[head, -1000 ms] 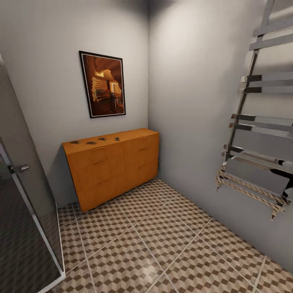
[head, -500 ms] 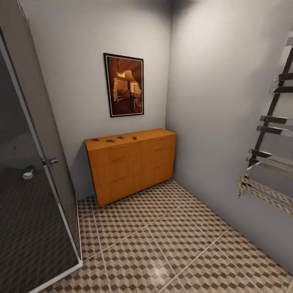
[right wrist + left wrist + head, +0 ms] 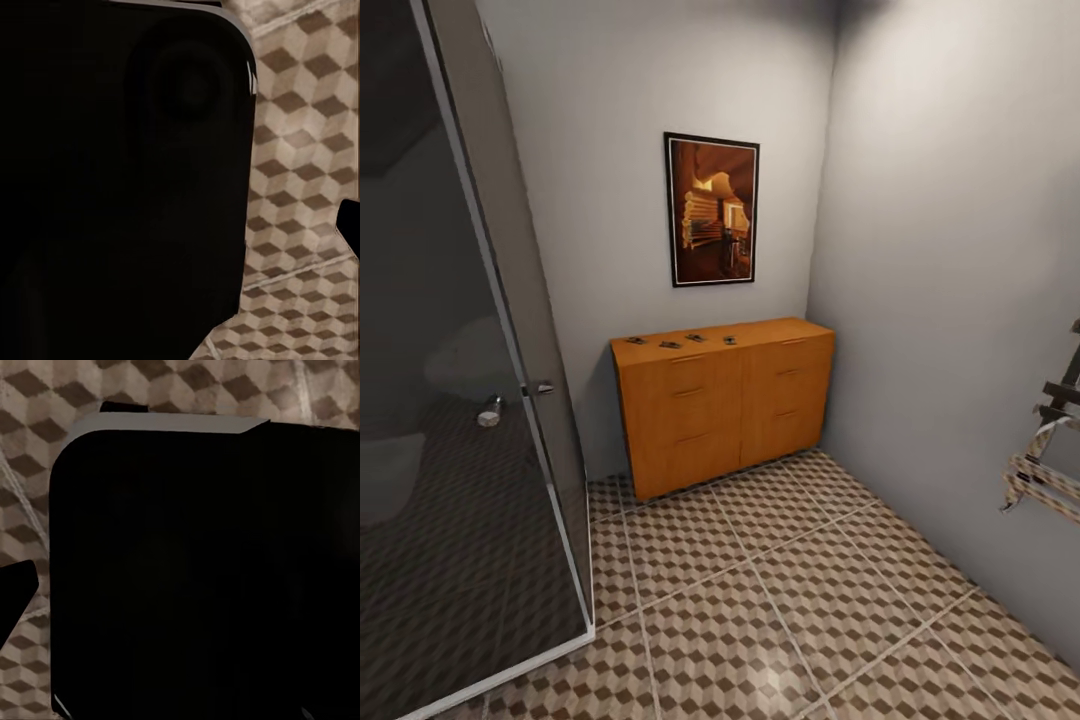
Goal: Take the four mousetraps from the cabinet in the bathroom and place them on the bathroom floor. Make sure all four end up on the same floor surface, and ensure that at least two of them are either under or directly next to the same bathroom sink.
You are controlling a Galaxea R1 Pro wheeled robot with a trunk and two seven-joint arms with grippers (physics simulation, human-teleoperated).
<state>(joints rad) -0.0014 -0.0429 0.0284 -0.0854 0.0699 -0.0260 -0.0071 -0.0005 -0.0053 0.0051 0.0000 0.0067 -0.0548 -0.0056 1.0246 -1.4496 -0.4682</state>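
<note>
Several tiny flat dark-and-brown pieces that look like the mousetraps (image 3: 682,341) lie in a row on top of an orange-brown wooden cabinet (image 3: 725,405) against the far wall. The bathroom floor (image 3: 790,600) of cube-patterned tiles stretches from the cabinet toward me. The white cabinet and the sink are out of view. In each wrist view a dark robot body part blocks most of the picture, with floor tiles (image 3: 30,472) (image 3: 300,187) around it. A dark pointed tip (image 3: 15,596) at the picture's edge may be a finger of the left gripper, and another tip (image 3: 349,221) may be one of the right gripper.
A dark glass shower enclosure (image 3: 460,400) with a small handle (image 3: 541,387) fills the left side. A framed picture (image 3: 712,210) hangs above the wooden cabinet. The end of a chrome towel rail (image 3: 1045,470) juts from the right wall. Open tiled floor lies between them.
The camera has turned left: the cabinet and picture have slid right in the view, the shower glass has grown and the towel rail has nearly left the frame. Nothing itself has moved.
</note>
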